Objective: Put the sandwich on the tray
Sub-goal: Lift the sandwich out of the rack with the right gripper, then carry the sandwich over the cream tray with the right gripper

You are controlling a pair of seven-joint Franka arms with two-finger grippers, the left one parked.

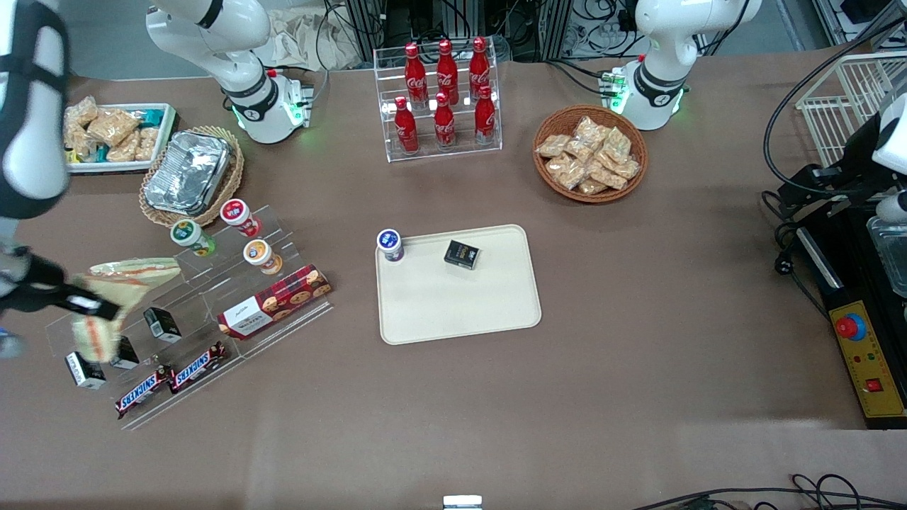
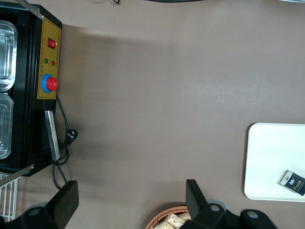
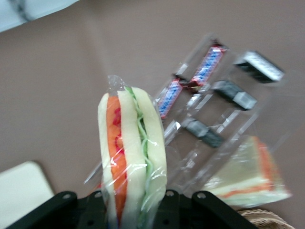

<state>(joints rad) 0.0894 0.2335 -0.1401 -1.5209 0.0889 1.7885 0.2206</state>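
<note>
Right wrist view shows the gripper (image 3: 131,202) with jaws clamped on the sandwich (image 3: 132,160), held above the clear display stand (image 1: 205,312), well apart from the tray (image 1: 457,301) on the surface.

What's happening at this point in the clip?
The right arm's end effector is shut on the sandwich, holding it in the air above the clear display stand at the working arm's end of the table. A second wrapped wedge lies on that stand. The tray sits mid-table, carrying only a small cup and a dark box; the sandwich is not yet on it.
</note>
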